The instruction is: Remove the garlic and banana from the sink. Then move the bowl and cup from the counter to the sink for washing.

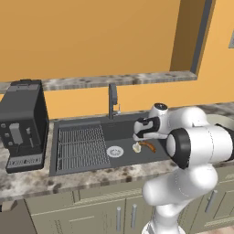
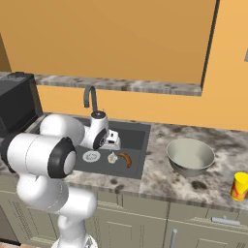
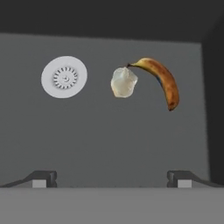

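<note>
Sink (image 1: 77, 157): dark grey basin set in a speckled counter (image 2: 164, 181), ribbed rack (image 1: 82, 146) at its left, faucet (image 1: 112, 98) at the back rim. On the basin floor: round silver drain (image 3: 64, 76); garlic (image 3: 124, 82), a pale bulb, just right of the drain in the hand view; banana (image 3: 162, 81), curved, orange-yellow with dark ends, its stem tip touching or nearly touching the top of the garlic. Claw (image 3: 111, 178): above the basin floor, fingers spread wide, nothing between them, garlic and banana ahead of the tips. Bowl (image 2: 190, 156): grey metal, pale inside, upright on the counter right of the sink. Cup (image 2: 239, 186): yellow with a red mark, upright on the counter, right of the bowl and apart from it. Coffee machine (image 1: 23, 125): dark, on the counter left of the sink.
</note>
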Controlling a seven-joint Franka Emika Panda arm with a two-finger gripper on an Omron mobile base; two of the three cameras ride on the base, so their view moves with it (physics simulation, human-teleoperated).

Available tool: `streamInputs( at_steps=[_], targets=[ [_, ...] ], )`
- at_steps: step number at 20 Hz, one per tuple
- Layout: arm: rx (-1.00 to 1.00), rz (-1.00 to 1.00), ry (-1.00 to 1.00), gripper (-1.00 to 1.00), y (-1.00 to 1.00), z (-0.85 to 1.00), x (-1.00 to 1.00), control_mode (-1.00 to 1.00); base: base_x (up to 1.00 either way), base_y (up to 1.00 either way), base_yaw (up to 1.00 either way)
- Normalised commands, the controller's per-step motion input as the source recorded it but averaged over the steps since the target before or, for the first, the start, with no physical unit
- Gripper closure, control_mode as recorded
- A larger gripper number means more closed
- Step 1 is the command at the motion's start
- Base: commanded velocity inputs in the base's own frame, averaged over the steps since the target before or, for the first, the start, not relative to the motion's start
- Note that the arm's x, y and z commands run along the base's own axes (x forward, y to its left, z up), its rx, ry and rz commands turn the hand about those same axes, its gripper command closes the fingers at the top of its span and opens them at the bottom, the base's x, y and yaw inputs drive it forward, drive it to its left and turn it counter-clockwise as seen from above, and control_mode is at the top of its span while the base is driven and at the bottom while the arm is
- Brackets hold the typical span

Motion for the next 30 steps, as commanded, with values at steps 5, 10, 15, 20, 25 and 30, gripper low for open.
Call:
streamInputs(
  at_steps=[5, 10, 15, 20, 25, 30],
  targets=[
    [0.0, -0.02, 0.0, -1.0, 0.0, -0.07, 0.13, -1.0, 0.0, 0.0, 0.0],
    [0.0, -0.03, 0.0, -1.0, 0.0, -0.06, 0.14, -1.0, 0.0, 0.0, 0.0],
    [0.0, -0.04, -0.01, -1.0, 0.0, -0.05, 0.15, -1.0, 0.0, 0.0, 0.0],
    [0.0, -0.04, -0.01, -1.0, 0.0, -0.06, 0.14, -1.0, 0.0, 0.0, 0.0],
    [0.0, -0.04, -0.03, -1.0, 0.0, -0.09, 0.1, -1.0, 0.0, 0.0, 0.0],
    [0.0, -0.03, -0.07, -1.0, 0.0, -0.1, 0.09, -1.0, 0.0, 0.0, 0.0]
  ],
)
